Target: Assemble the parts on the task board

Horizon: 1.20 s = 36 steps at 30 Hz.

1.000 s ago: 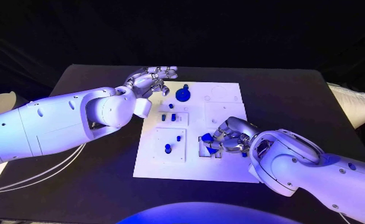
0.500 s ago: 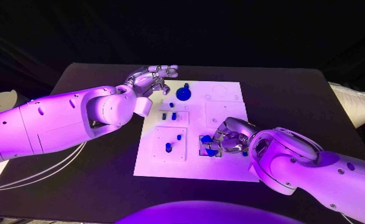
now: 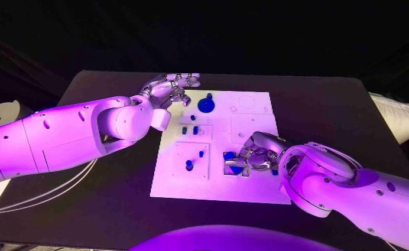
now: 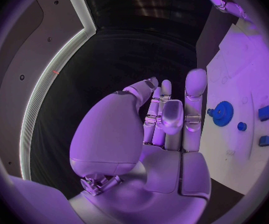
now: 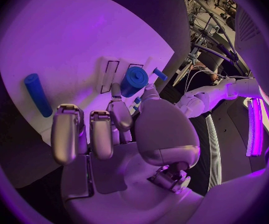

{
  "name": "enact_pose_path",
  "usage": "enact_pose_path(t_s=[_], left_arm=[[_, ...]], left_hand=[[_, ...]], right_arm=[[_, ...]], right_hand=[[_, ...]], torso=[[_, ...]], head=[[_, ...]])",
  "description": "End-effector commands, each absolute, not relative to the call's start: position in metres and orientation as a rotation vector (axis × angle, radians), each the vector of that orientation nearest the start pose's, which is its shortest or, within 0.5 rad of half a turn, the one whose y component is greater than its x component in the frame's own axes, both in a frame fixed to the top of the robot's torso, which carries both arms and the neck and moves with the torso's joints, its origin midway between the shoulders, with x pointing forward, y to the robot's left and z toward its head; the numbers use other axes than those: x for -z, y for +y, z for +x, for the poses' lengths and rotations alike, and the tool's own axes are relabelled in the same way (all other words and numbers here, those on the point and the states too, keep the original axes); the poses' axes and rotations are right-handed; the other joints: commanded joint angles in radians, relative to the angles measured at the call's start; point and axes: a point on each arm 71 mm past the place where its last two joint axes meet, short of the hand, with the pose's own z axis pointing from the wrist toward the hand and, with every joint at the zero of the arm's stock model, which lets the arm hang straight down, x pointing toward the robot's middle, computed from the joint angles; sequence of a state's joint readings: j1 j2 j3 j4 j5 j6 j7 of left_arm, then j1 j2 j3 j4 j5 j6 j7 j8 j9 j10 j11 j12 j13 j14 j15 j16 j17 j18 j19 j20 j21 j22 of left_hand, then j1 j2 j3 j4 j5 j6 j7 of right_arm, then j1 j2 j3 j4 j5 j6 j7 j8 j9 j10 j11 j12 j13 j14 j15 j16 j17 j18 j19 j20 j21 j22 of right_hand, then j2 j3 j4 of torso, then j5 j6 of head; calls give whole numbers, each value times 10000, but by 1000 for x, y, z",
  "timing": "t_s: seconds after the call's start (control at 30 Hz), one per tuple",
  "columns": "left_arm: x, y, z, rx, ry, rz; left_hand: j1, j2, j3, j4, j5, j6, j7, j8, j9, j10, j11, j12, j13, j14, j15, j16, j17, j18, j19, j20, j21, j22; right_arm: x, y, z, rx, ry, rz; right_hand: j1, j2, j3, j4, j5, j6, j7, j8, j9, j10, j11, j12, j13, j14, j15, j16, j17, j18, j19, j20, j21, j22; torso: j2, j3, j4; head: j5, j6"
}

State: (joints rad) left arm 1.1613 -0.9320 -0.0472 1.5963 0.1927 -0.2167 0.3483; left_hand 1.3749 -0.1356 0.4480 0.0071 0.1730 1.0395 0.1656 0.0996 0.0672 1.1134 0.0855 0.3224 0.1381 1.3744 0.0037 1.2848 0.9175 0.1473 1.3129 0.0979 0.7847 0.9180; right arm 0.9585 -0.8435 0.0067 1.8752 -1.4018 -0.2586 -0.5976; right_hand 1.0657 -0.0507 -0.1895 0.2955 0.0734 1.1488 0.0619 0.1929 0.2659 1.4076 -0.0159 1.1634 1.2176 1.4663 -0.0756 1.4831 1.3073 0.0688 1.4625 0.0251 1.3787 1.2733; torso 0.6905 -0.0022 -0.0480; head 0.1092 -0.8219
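With our silver right hand (image 3: 256,155) pinching the short blue plastic cylinder (image 5: 134,81) over the near right recess of the white task board (image 3: 256,121), we keep it upright while shifting it slightly at the same height, our left hand (image 3: 173,88) hovering empty, fingers loosely extended.

Smooth plastic and polished metal on a matt table

The task board (image 3: 217,189) looks matt white and smooth; the blue gear (image 4: 221,113) at its 12 o'clock end looks like matt plastic. Both hands, left hand (image 3: 173,89) and right hand (image 3: 256,153), shine like polished metal, and the table (image 3: 102,201) is dull black.
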Motion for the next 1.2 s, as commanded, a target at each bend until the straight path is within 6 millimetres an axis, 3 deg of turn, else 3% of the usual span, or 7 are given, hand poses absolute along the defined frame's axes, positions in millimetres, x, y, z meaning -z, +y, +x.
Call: enact_pose_path(t_s=[0.03,0.4,0.7,1.1,1.2], left_arm=[[199,227,466,16435,14597,-13878],[199,227,466,16441,14603,-13879],[199,228,465,16446,14613,-13881],[199,228,465,16470,14627,-13876],[198,228,465,16473,14633,-13872]], left_hand=[[-34,83,-21,-32,47,-61,-4,60,11,-87,8,55,12,-77,-11,-29,-15,127,-33,38,-37,-13],[-34,83,-21,-32,47,-61,-4,60,11,-87,8,55,12,-77,-11,-29,-15,127,-33,38,-37,-13],[-34,83,-21,-32,47,-61,-4,60,11,-87,8,55,12,-77,-11,-29,-15,127,-33,38,-37,-13],[-24,91,-12,-52,61,-66,-1,72,11,-117,10,100,20,-90,-10,-36,-52,127,-30,37,-40,-9],[-24,91,-12,-52,61,-66,-1,72,11,-117,10,100,20,-90,-10,-36,-52,127,-30,37,-40,-9]], right_arm=[[246,-129,371,-6048,20448,817],[243,-128,369,-6185,20294,776],[238,-129,362,-6324,20244,563],[237,-132,358,-6214,20407,245],[238,-132,358,-6253,20493,212]], right_hand=[[-286,-146,-69,-4,-203,-78,14,-30,41,-48,32,-39,2,732,-51,-27,1041,-18,-54,-7,-54,-12],[-465,-262,-40,0,-218,-75,10,-19,81,-20,25,-3,50,741,-53,-11,1079,-28,-33,-8,-25,37],[-278,7,173,-34,-97,26,-39,61,183,139,-19,228,260,778,-84,75,1234,-65,47,-29,98,216],[-80,191,153,-70,471,17,-55,84,281,162,-35,216,296,782,-100,80,1256,-67,49,-49,103,225],[621,281,235,-286,964,81,-88,139,360,261,-59,453,532,788,-121,93,1290,-73,63,-66,129,267]], torso=[[2,3,-6],[10,9,-10],[14,10,2],[1,-2,-1],[5,2,3]], head=[[11,-2],[12,0],[26,-4],[42,-7],[40,-9]])
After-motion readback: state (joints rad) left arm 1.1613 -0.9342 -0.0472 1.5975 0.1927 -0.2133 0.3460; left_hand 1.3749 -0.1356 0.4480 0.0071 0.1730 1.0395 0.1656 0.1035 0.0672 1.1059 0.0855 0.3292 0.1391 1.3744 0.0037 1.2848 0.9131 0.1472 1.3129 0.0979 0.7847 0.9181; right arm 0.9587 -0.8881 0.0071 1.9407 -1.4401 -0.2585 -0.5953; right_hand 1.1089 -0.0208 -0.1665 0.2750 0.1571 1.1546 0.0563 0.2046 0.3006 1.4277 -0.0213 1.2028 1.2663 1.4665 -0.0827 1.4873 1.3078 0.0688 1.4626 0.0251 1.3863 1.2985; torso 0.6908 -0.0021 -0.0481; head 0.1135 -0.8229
